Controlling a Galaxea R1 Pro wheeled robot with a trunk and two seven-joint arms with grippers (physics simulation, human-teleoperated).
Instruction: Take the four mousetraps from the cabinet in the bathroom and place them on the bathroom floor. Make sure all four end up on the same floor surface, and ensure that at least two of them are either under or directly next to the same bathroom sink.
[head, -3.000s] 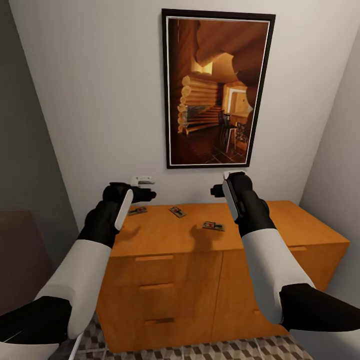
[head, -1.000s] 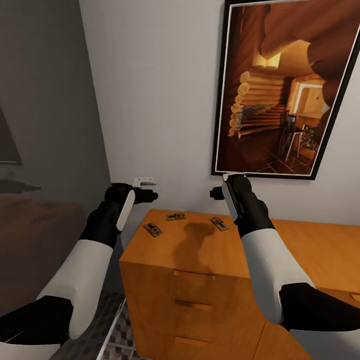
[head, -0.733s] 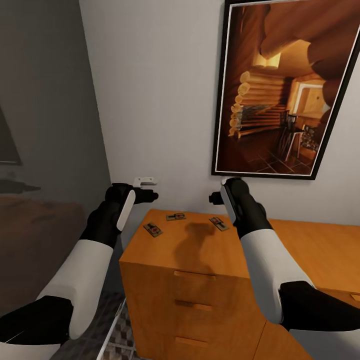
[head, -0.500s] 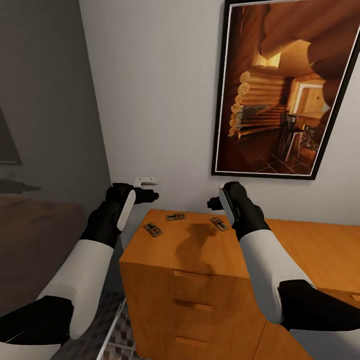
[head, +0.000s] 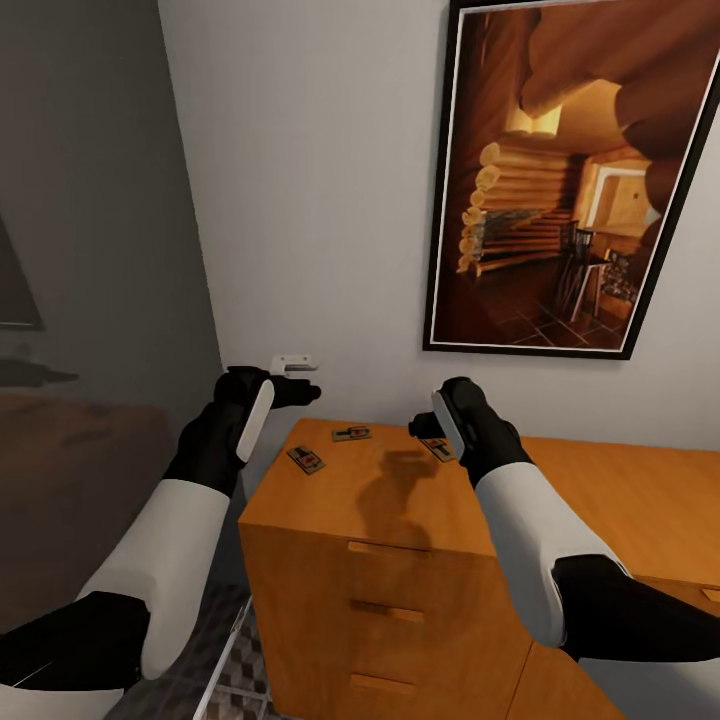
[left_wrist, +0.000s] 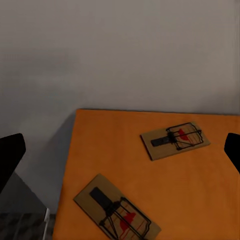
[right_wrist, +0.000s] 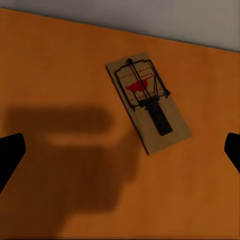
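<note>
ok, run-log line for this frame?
phase: pre-grasp | right gripper: open above mousetrap | left gripper: open, free | cabinet top: three mousetraps visible

- Ahead of me a plain pale grey-white wall (head: 310, 180) takes up the centre of the head view.
- A large framed picture (head: 575, 180) in a black frame hangs in the upper right: a log-cabin interior in warm browns.
- A small white part of my left gripper juts out mid-frame, low in front of that wall.
- A darker grey wall (head: 90, 200) runs down the left side, in shade.
- A dim brown surface (head: 70, 490) sits at the left edge, too dark to make out.
- A strip of patterned tile (head: 215, 660) shows at the bottom left.
</note>
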